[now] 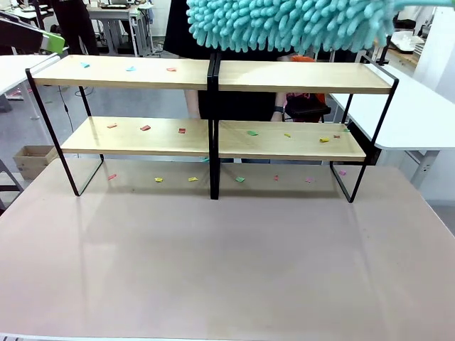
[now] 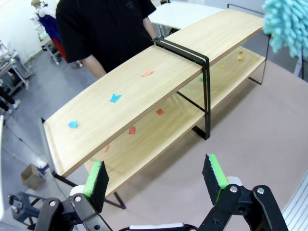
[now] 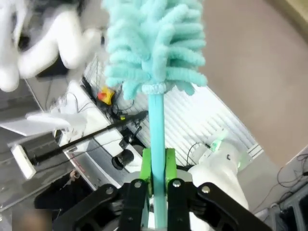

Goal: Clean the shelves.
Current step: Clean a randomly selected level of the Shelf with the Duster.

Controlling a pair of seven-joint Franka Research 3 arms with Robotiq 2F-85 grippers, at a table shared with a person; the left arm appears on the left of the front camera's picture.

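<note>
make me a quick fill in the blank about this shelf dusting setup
1. The right gripper is ____ on the handle of the turquoise duster.
2. The left gripper holds ____ between its open jaws.
3. The shelves stack ____ tiers of wooden boards.
4. The upper left board carries ____ paper scraps.
Missing words: shut; nothing; two; three.

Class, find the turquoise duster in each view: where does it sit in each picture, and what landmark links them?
Front: duster along top edge, above the shelves.
Left wrist: duster in top right corner.
Right wrist: centre, handle clamped in right gripper.
Shared landmark: the pinkish table.
</note>
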